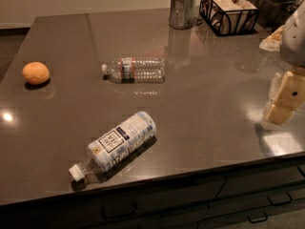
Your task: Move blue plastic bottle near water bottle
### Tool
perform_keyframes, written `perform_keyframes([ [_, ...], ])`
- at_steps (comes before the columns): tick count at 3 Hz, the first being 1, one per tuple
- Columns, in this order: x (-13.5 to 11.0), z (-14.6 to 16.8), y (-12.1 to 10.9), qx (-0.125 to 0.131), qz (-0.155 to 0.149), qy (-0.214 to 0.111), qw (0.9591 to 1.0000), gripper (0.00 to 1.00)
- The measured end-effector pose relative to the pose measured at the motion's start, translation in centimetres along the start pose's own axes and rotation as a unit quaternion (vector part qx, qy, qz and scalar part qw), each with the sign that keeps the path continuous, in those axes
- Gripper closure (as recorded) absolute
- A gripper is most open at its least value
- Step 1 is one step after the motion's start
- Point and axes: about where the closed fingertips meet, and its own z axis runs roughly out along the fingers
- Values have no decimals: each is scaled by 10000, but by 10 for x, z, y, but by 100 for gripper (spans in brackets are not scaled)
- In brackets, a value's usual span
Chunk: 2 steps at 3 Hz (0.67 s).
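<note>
Nearest us, the blue plastic bottle (pixel 121 141) is lying on its side by the front edge of the bench (pixel 205 128), cap pointing near-left, well apart from the water bottle (pixel 136 69) lying farther back. We are seeing a square logo (pixel 111 140) but reading no letters. Our end effector (pixel 283 101) is hanging at the right, away from both; it is wide open.

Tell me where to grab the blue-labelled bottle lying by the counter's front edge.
Take the blue plastic bottle across its labelled middle, probably from above: it lies flat on its side, diagonal, cap pointing to the front-left corner, so the round body offers two opposite sides. The pincer sits far right above the countertop, well apart from it.
</note>
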Motion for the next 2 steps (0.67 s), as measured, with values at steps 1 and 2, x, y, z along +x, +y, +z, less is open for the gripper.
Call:
perform_keyframes([
  [1,0,0,0,1,0,0,10000,0],
  [2,-13,4,0,-71,-195,-34,9998,0],
])
